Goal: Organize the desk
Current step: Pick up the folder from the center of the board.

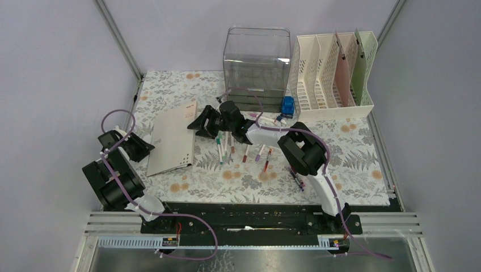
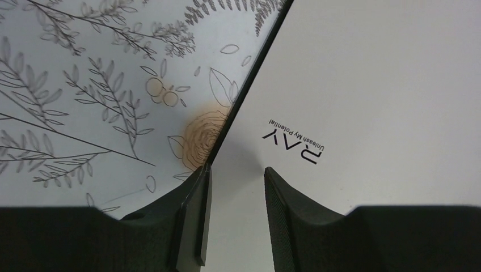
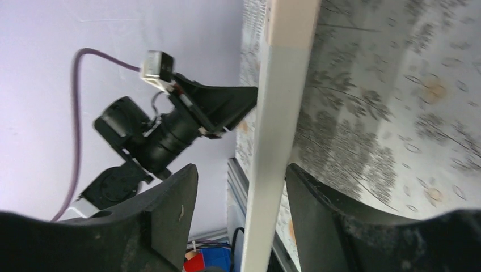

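Pens [image 1: 244, 152] loose on desk [image 1: 363, 170] — rack [image 1: 332, 73] behind

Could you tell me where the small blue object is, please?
In the top view, the small blue object sits at the back of the floral-cloth desk, right of centre, between the clear plastic box and the white file organizer.

Desk [image 1: 363, 164] in white print of grey ferns and orange flowers, black rail [image 1: 244, 212] along near edge. Folder [image 1: 173, 141] at left. Pens [image 1: 244, 152] scattered mid-desk, one apart at right. Clear box [image 1: 256, 68] at back, small blue item [image 1: 288, 106] just beside it, file rack [image 1: 332, 73] at back right.
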Controlling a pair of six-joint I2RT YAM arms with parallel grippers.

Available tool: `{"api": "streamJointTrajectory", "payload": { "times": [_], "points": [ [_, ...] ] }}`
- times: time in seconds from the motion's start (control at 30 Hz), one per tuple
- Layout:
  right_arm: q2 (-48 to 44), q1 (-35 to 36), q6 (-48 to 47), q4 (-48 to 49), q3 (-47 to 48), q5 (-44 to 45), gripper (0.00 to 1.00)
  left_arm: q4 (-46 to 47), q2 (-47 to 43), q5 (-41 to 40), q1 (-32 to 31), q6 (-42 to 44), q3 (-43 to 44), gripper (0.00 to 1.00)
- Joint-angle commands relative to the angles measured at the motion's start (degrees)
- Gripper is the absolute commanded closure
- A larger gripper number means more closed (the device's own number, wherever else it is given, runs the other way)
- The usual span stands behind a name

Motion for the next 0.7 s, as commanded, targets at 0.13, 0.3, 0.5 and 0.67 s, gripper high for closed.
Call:
{"api": "streamJointTrajectory", "payload": {
  "times": [0.13,0.3,0.5,0.67],
  "points": [
    [-0.15,4.15,-4.16,-4.66,8.1,-3.94,0.35,-11.59,1.26,19.99,-3.15,-5.2,-2.57,0.59],
    [-0.45,4.27,-6.0,-5.96,8.37,-3.71,0.63,-11.62,1.27,20.13,-3.12,-5.29,-2.55,0.59],
    [-2.88,4.24,-15.95,-15.31,9.87,0.81,0.88,-11.96,0.49,18.31,-3.03,-4.95,-2.23,0.54],
    [-5.72,3.54,-23.18,-18.67,9.37,0.32,1.0,-13.02,-4.98,15.63,-2.66,-5.47,-0.59,0.35]
  ]
}}
